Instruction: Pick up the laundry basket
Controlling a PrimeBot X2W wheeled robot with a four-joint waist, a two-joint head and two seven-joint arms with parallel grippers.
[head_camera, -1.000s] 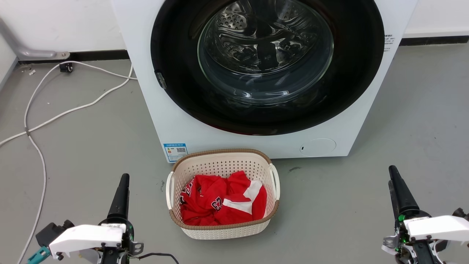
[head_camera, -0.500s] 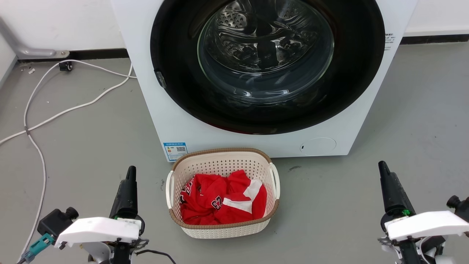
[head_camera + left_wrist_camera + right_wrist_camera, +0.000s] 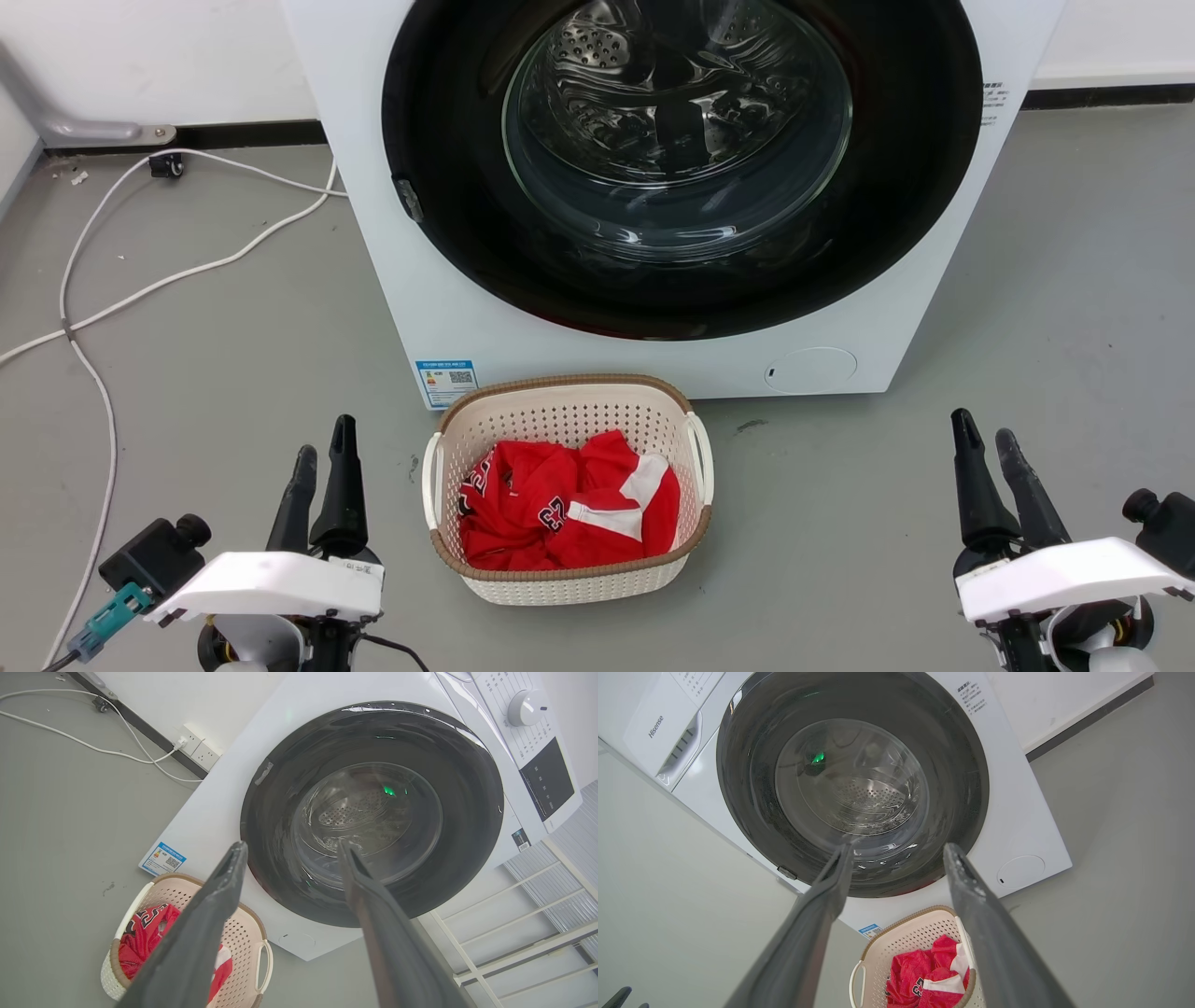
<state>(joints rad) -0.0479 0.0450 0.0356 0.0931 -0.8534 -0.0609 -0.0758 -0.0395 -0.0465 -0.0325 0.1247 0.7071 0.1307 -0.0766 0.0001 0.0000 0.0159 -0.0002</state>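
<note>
Upright, laundry basket (image 3: 569, 586), handles (image 3: 430, 485) left and right

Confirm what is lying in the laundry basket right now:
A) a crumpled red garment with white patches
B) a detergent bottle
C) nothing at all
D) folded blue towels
A: in the head view, the laundry basket, standing on the floor in front of the washer, holds a crumpled red garment with white patches and dark lettering.
</note>
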